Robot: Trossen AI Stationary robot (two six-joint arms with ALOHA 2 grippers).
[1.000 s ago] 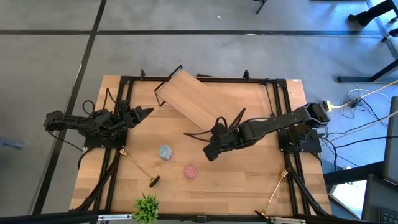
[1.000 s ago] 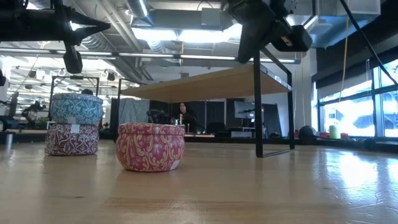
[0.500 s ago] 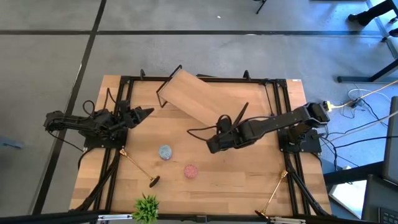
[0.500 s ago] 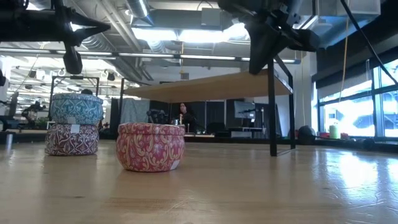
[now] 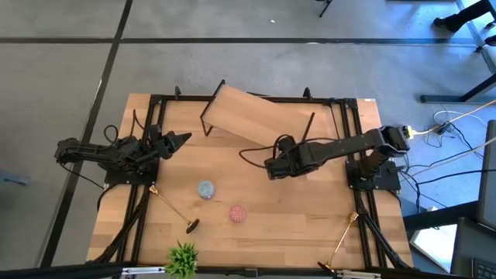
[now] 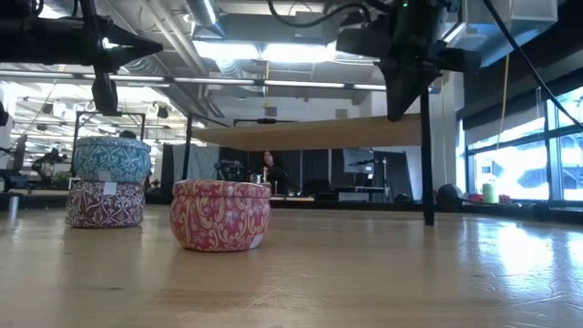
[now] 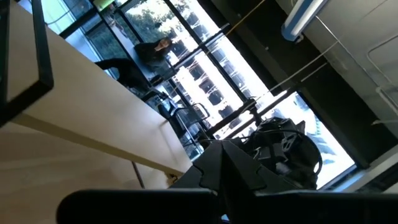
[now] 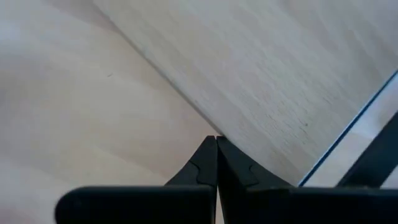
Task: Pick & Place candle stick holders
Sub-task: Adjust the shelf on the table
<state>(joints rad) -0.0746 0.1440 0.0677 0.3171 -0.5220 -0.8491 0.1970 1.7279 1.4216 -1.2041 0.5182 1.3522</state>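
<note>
Two gold candle stick holders lie flat on the table: one (image 5: pixel 172 208) at the near left with a dark round base, one (image 5: pixel 341 242) at the near right. The black holder does not show. A wooden shelf (image 5: pixel 252 116) on black metal legs stands at the far middle. My right gripper (image 5: pixel 271 167) is shut, with its tips at the shelf's near long edge. My left gripper (image 5: pixel 184 139) is shut and empty, above the table's left side, apart from everything. My right gripper touches the shelf board's near long edge (image 8: pixel 233 146) with its shut fingertips (image 8: pixel 208 163), slanting down from the table's right side. It grasps nothing. The shelf stands on its legs (image 6: pixel 427 173) on the table.
A blue tin (image 5: pixel 205 189) sits on a maroon tin (image 6: pixel 105 202) near the table's middle. A pink tin (image 5: pixel 238 212) stands a little nearer. A small green plant (image 5: pixel 183 260) is at the near edge. Black frame rails (image 5: pixel 143 209) run along both sides.
My right gripper has gone toward the far edge and a little to the right, staying shut, with its tips against the shelf. The shelf has turned about on the table. Its right end swung toward the far right, while its far left end stayed nearly in place.
</note>
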